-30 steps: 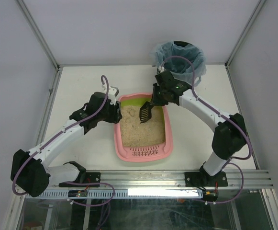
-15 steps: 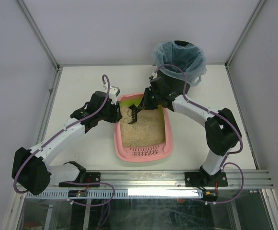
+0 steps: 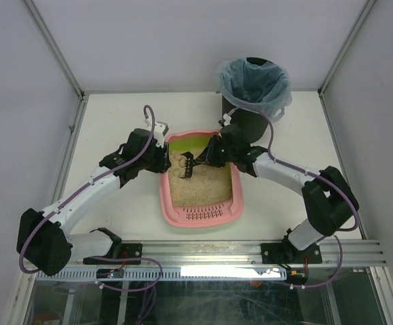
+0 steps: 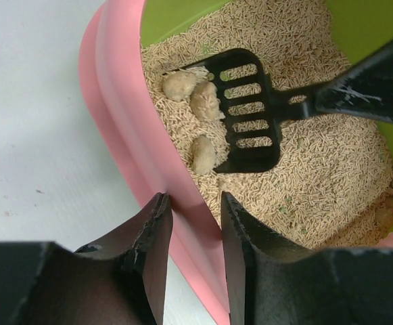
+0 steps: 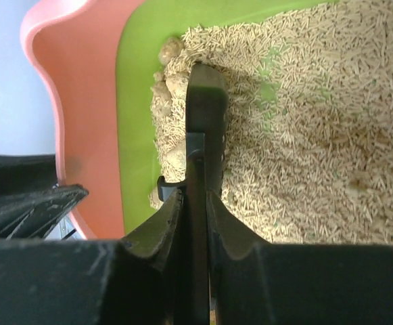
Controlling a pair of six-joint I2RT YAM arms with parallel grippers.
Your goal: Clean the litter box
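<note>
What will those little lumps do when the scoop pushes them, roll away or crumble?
The lumps look rounded, so they would probably roll or tumble a bit against the scoop. They sit beside the litter box wall, which likely stops them escaping. They look like stuck-together grains, so a hard shove might crumble them.

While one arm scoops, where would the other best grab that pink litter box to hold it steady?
Its pink rim, on the long side nearest the left arm. The litter box is far too wide to span, but that raised lip is thin, so one finger can drop outside and one inside, coming in at a slant. The left gripper straddles it just so, apart from the scoop.
</note>
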